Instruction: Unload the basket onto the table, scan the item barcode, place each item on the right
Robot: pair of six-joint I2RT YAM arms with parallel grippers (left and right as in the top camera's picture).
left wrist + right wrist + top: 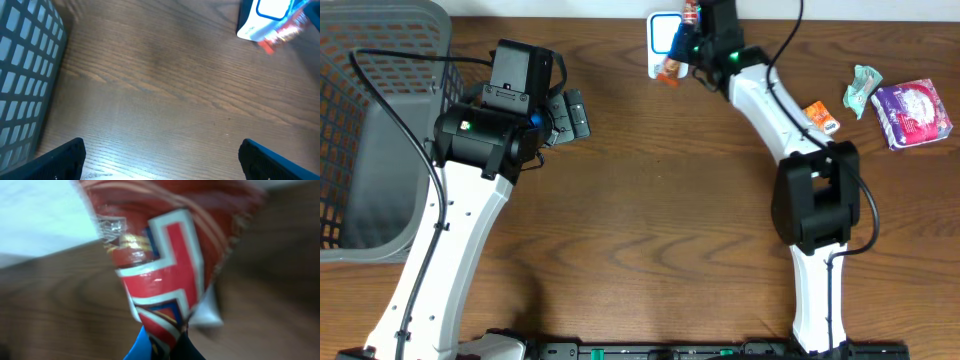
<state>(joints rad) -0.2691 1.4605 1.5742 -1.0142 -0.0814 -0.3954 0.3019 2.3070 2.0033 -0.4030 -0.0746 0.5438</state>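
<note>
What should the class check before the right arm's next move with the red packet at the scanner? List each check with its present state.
1. Right gripper shut on the red packet: ok.
2. Packet held at the white-and-blue scanner: ok, by the overhead view.
3. Barcode turned toward the scanner: cannot tell; no barcode shows in any view.
4. Left gripper open, empty and apart from the scanner: ok.
5. Right wrist view sharp enough to read the packet's print: not ok, it is blurred.
</note>
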